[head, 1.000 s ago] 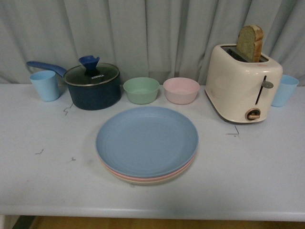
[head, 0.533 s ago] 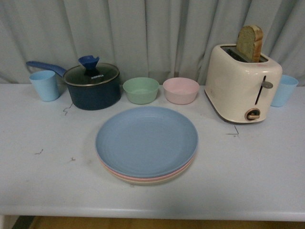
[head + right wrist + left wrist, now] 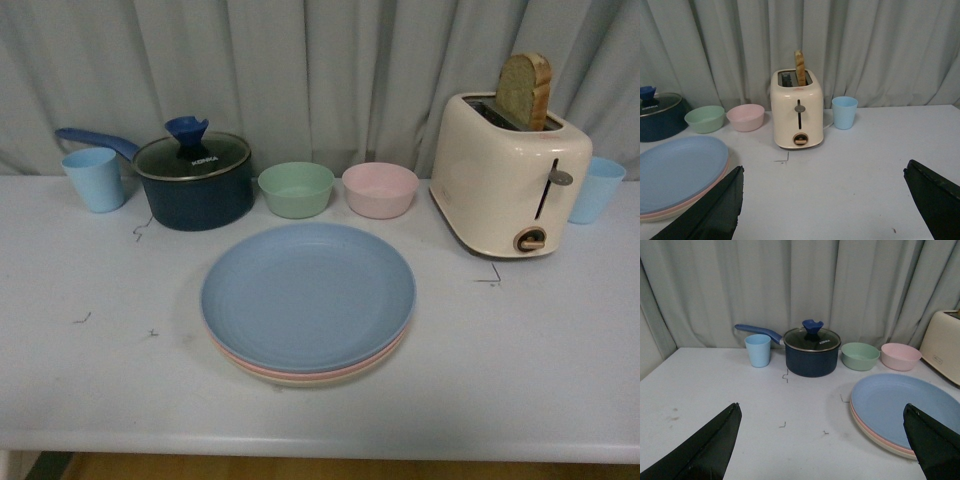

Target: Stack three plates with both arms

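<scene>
Front view, room: we are seeing the table (image 3: 560,380) lying bare in front of the plates and to either side of them, out to its near edge; neither arm is showing here.
Front view, plates: three are sitting stacked mid-table, blue plate (image 3: 308,296) on top, pink plate (image 3: 262,366) under it, beige plate (image 3: 300,381) at the bottom, rims nearly flush.
Front view, containers: we are counting one lidded pot (image 3: 194,181), one green bowl (image 3: 296,189), one pink bowl (image 3: 380,189), both bowls looking empty, and one toaster (image 3: 508,175) holding one bread slice (image 3: 526,90) upright in its slot.
Front view, cups: two, a left cup (image 3: 95,179) beside the pot handle and a right cup (image 3: 597,189) beside the toaster.
Left wrist view: we are seeing the left gripper (image 3: 822,447) with its fingers (image 3: 705,450) spread wide, gripping nothing, over bare table; the stack is sitting just beside the far finger.
Right wrist view: the right gripper (image 3: 832,205) is showing fingers (image 3: 710,210) spread wide, gripping nothing; bare table is lying between them, the stack near one finger, the toaster and one cup further back.
</scene>
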Controlling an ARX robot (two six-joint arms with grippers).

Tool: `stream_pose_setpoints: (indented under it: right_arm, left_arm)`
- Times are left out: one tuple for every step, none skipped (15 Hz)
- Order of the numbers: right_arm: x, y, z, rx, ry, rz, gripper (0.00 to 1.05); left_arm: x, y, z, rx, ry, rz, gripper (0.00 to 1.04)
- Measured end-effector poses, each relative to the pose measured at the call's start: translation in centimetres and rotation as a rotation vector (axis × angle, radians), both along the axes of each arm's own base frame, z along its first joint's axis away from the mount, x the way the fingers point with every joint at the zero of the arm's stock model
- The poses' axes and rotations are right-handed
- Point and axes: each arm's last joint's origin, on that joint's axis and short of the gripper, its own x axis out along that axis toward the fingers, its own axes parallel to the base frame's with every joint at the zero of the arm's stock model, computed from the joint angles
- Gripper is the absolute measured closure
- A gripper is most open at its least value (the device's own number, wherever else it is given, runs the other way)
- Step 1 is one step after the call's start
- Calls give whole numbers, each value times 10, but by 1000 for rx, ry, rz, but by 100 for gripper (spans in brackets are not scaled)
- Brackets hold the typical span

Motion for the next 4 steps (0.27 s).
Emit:
stream_pose_setpoints:
  right_arm:
    - [0,0,0,0,0,0,7]
    - [0,0,0,0,0,0,6]
    - [0,0,0,0,0,0,6]
    - [0,0,0,0,0,0,6]
  left_arm:
    - [0,0,0,0,0,0,7]
    - [0,0,0,0,0,0,7]
    - [0,0,0,0,0,0,7]
    - [0,0,0,0,0,0,7]
